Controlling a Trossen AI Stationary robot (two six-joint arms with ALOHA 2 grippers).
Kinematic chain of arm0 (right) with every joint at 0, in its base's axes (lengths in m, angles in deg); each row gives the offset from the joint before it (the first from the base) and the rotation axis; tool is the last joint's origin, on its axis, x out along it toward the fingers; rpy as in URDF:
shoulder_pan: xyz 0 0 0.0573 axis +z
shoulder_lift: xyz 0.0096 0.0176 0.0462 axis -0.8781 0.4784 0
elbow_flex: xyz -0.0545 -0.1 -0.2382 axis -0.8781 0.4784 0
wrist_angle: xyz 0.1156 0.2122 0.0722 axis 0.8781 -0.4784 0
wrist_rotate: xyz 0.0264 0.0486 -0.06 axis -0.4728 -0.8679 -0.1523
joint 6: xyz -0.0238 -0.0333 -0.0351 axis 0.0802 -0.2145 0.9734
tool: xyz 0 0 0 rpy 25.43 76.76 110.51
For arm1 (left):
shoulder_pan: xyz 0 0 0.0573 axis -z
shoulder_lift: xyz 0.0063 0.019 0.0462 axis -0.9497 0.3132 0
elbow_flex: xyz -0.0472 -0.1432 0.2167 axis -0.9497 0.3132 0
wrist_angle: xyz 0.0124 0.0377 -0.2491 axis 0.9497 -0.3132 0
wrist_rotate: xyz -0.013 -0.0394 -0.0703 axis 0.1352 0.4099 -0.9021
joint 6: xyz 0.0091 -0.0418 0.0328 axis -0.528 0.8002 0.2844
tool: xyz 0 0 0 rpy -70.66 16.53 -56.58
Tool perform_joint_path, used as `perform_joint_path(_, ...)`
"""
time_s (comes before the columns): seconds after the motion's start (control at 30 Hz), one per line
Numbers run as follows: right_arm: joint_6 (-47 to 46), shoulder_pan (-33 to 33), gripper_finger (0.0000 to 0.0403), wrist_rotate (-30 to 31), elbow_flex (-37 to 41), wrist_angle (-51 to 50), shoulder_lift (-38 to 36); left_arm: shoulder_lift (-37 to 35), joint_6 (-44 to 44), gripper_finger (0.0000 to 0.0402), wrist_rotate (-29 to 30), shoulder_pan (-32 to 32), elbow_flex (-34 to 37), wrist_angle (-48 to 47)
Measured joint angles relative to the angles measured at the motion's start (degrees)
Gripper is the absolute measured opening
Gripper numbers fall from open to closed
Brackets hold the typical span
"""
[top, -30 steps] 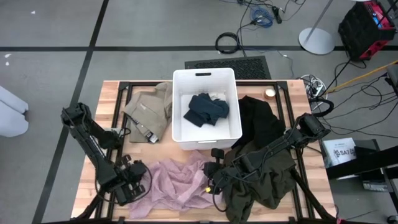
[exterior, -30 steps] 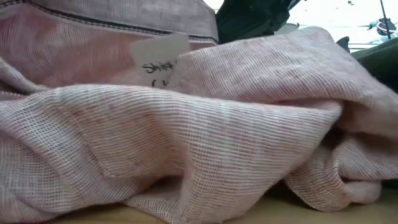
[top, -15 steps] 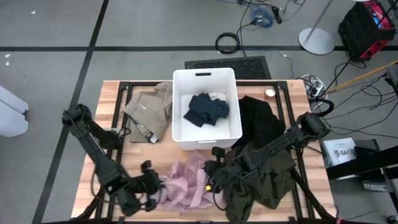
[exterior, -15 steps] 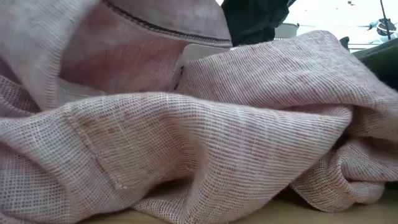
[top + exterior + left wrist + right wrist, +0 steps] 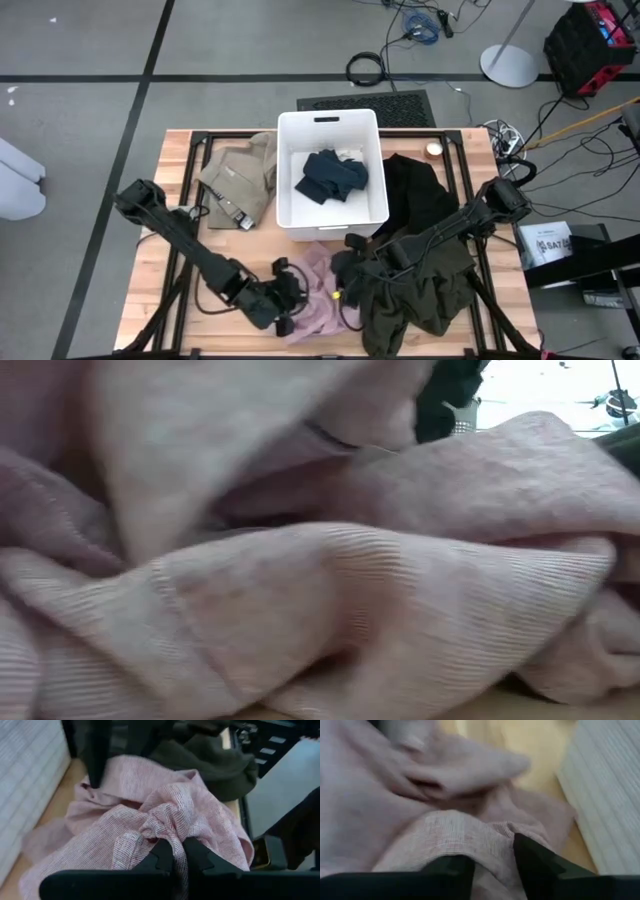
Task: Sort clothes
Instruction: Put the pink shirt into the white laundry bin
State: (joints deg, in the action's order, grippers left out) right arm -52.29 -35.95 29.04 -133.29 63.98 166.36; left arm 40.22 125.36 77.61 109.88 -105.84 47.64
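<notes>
The pale pink garment [image 5: 318,292] lies bunched on the table's near middle and fills the low view [image 5: 320,560]. My left gripper [image 5: 285,300] is shut on its left part. My right gripper [image 5: 345,272] is opening around its right part. The dark olive garment [image 5: 412,300] lies heaped to the right, under my right arm. The black garment [image 5: 415,195] lies beyond it. The tan khaki garment [image 5: 240,175] lies flat left of the white bin [image 5: 372,130]. The navy garment [image 5: 332,175] lies inside the bin. My left gripper pinches a gathered fold of the pink garment [image 5: 172,837] between its two fingers, several layers bunched. The fingers come slanting down from the table's left. The cloth beyond the fingers lies slack on the table. My right gripper has a folded edge of the pink garment [image 5: 487,842] between its two fingers [image 5: 535,862]. It comes low from the table's right. The cloth is raised off the table around the fingers.
The bin's ribbed wall stands close beside both grippers [image 5: 25,775] [image 5: 612,795]. A small round tin [image 5: 434,150] sits at the far right. Bare wood shows at the table's near left [image 5: 170,300].
My left gripper has gone toward the table's right edge, close to my right gripper, drawing the pink garment's left part along. The garment, spread out before, is now folded over and bunched at the middle. Its right part has stayed in place.
</notes>
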Motion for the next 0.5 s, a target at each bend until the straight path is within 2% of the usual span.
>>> perform_joint_path(0.2, -8.17, 0.07, 0.0168, -2.57, -3.73, -11.13, -1.84, 2.02, -0.61, 0.0018, -1.02, -2.83, -0.09, 1.24)
perform_joint_path(0.3, -12.69, 0.66, 0.017, -4.39, -5.86, -16.21, -2.77, 4.28, -0.59, 0.0018, -3.15, -4.36, -0.13, 1.41)
perform_joint_path(0.5, -23.17, 3.73, 0.0161, -3.42, -7.27, -22.8, -4.53, 10.52, -0.83, 0.0019, -6.42, -5.57, -0.13, 4.54)
